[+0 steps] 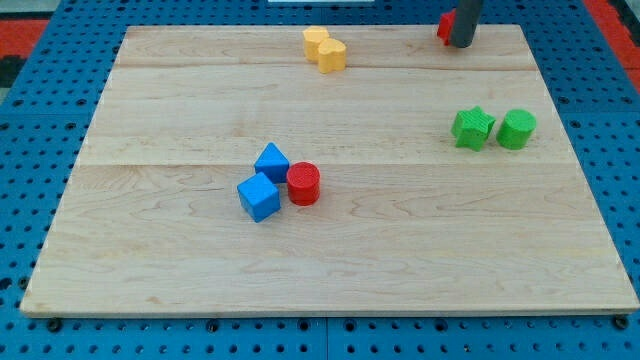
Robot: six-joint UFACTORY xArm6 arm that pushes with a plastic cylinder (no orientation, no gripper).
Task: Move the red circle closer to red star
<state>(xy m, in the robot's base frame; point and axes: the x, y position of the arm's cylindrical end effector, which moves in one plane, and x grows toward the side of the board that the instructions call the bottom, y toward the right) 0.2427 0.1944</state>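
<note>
Camera view: my tip (461, 44) touching red star (444, 26), top right; red circle (303, 184) well apart, mid-board.

Only part of me in view: straight rod, dark grey, round x-section, smooth matte finish w/ no markings, cables or screws visible. My tip (461, 45) is blunt, flat-ended, same grey as the rod; upper rod cut off by the view's top.
</note>
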